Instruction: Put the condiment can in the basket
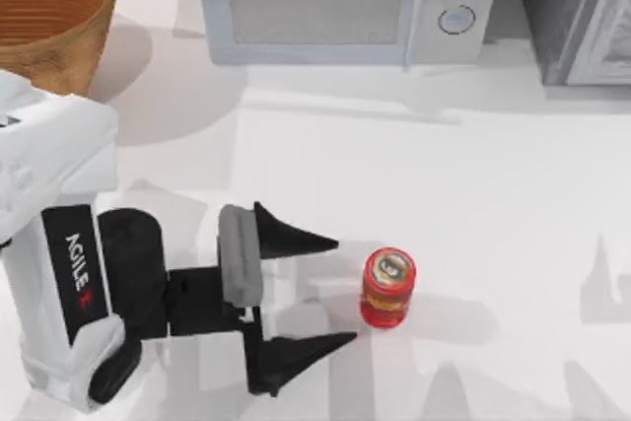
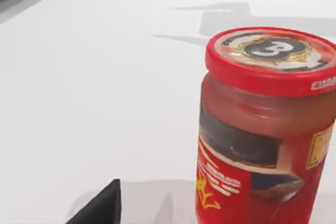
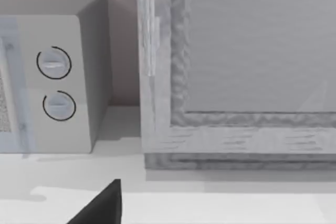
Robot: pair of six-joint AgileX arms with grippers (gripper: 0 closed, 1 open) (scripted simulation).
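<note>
Reach step: left claw (image 1: 335, 292) spread open, just short of the small red cylindrical condiment can (image 1: 387, 288) upright on the white counter (image 1: 473, 204) (round woven wicker basket (image 1: 49, 17) far back-left); next, advance and close.

The can (image 1: 387, 288) stands upright on the white table (image 1: 473, 204), right of centre along the front part of the top view. It is a small red cylinder with a red-rimmed lid whose pale disc bears a dark round emblem. A label with yellow and white marks wraps its translucent red body, seen close in the left wrist view (image 2: 268, 129). The basket (image 1: 49, 17) sits at the far left corner of the table, well apart from the can. It is large, round, orange-brown, with ribbed woven walls flaring to a wide rim, and it stands upright with its mouth open upward.
</note>
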